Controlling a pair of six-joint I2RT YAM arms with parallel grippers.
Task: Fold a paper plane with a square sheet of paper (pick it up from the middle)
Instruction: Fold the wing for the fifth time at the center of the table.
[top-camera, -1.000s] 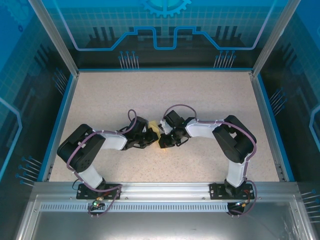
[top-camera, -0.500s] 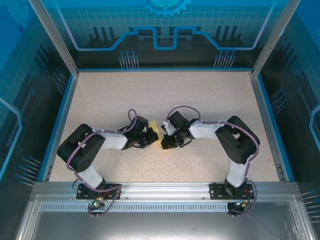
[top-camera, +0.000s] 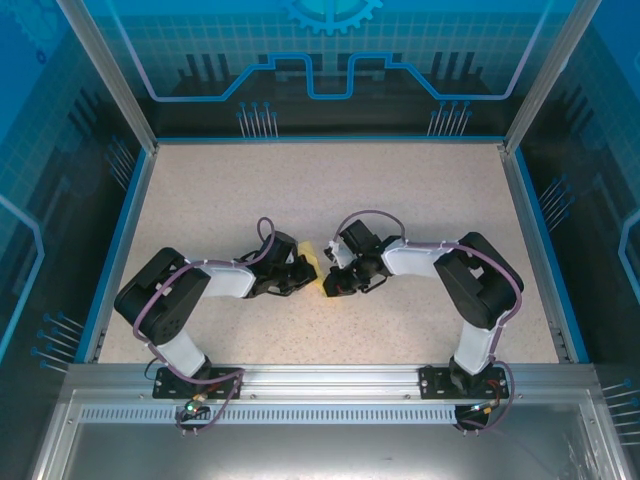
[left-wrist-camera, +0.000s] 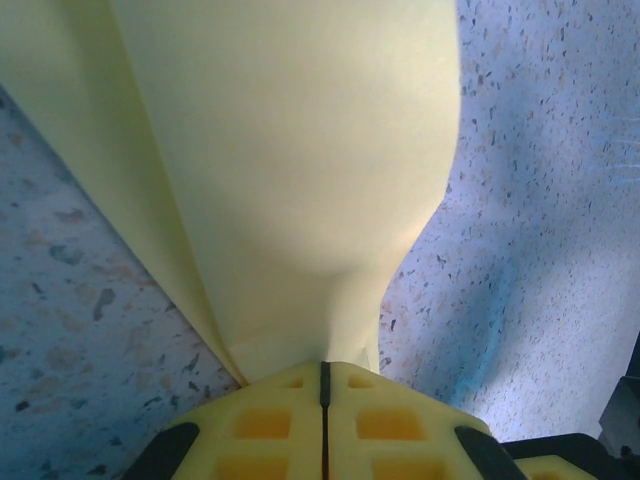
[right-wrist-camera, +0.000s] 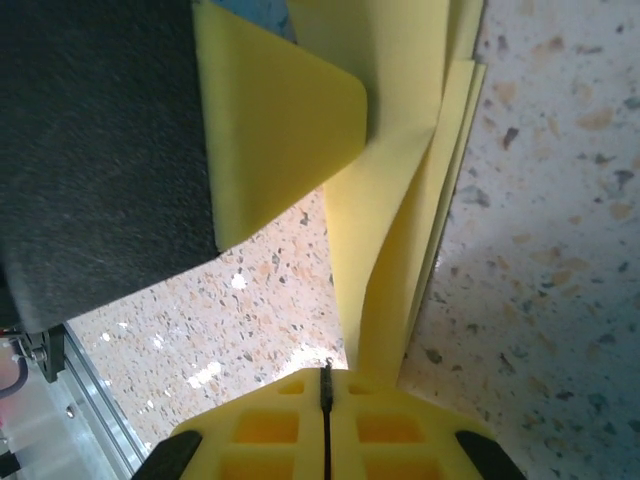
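Bridging both arms low over the table (top-camera: 400, 190), the folded sheet of paper (top-camera: 310, 263) is pinched by the left gripper (left-wrist-camera: 322, 372) and the right gripper (right-wrist-camera: 326, 368), each clamped on it. The right gripper has edged rightward this past second, bunching the layers, which probably tightens a crease.

1 pc paper (top-camera: 310, 261) — 2 arms (top-camera: 225, 280)

The plain pale yellow folded paper sheet (left-wrist-camera: 300, 170) is unmarked, the desk (top-camera: 400, 190) beige with dark speckles and a blue edge, the left end effector (left-wrist-camera: 323, 378) and right end effector (right-wrist-camera: 326, 375) have brighter yellow pads (left-wrist-camera: 260, 425), and the black-and-white arms (top-camera: 215, 282) have purple cables (top-camera: 262, 232).
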